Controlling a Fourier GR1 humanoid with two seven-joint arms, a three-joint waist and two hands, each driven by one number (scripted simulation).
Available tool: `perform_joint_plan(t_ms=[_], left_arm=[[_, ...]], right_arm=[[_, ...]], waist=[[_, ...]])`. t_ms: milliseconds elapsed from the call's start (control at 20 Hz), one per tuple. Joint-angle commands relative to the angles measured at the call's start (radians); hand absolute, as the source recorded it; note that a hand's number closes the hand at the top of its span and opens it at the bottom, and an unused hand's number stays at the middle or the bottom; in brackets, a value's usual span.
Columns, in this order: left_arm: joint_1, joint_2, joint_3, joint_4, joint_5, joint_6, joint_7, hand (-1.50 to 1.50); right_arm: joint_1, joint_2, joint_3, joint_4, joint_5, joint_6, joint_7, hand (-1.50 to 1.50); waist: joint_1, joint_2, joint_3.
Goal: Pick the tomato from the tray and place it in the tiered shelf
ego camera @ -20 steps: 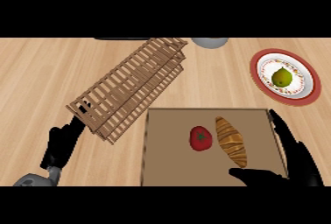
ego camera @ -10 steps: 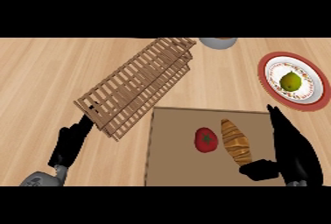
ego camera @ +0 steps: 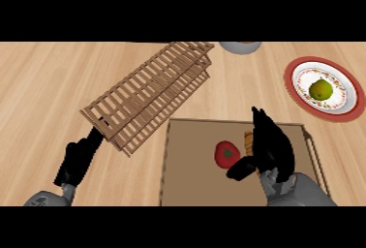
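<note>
Nearest the viewer, the right hand (ego camera: 270,145) is seen over the tray (ego camera: 193,184), entering from the lower edge on its grey forearm. Its fingers are held straight and point away from the viewer, and the thumb is stretched out toward the left; nothing is grasped. One tomato (ego camera: 227,154), red with a dark green stalk scar, is shown lying on the tray just left of this hand, close beside the thumb tip; whether the two touch cannot be told. One ribbed brown pastry (ego camera: 248,141) is largely covered by the same hand, only a narrow strip being exposed at the hand's left edge.

Well to the left, off the tray, the left hand (ego camera: 77,157) is seen over the wooden counter (ego camera: 43,87), fingers relaxed and holding nothing. Just beyond its fingertips, one slatted wooden tiered shelf (ego camera: 146,94) is shown, stretching away toward the upper right.

Beyond the right hand and further right, one red-rimmed plate (ego camera: 297,72) with a patterned border is seen, bearing one yellow-green fruit (ego camera: 322,89). At the far edge, one grey rounded object (ego camera: 239,46) is partly visible. No writing or label can be read on anything.
</note>
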Motion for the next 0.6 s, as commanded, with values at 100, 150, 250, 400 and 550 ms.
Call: perform_joint_plan(t_ms=[100,150,250,400,550], left_arm=[[0.006,0.003,-0.01,-0.046,-0.008,0.001,0.037,0.0],[0.028,-0.012,0.004,0.011,-0.008,0.002,-0.024,0.0],[0.016,-0.036,-0.012,-0.006,-0.018,0.027,0.015,0.0],[0.011,-0.009,0.012,-0.002,-0.011,0.008,0.009,0.0],[0.028,-0.001,0.031,-0.017,0.008,-0.006,0.005,0.0]], right_arm=[[-0.073,0.176,-0.034,0.18,0.06,0.109,0.245,-1.5],[-0.083,0.198,-0.041,0.19,0.081,0.124,0.245,-1.5],[-0.11,0.246,-0.067,0.221,0.119,0.151,0.245,-1.5],[-0.123,0.298,-0.087,0.275,0.197,0.176,0.245,-1.5],[-0.094,0.311,-0.091,0.278,0.262,0.2,0.245,-1.5]], waist=[[-0.016,-0.005,0.002],[-0.025,-0.004,0.001],[-0.033,-0.006,0.001],[-0.042,-0.008,0.001],[-0.045,-0.009,0.002]])
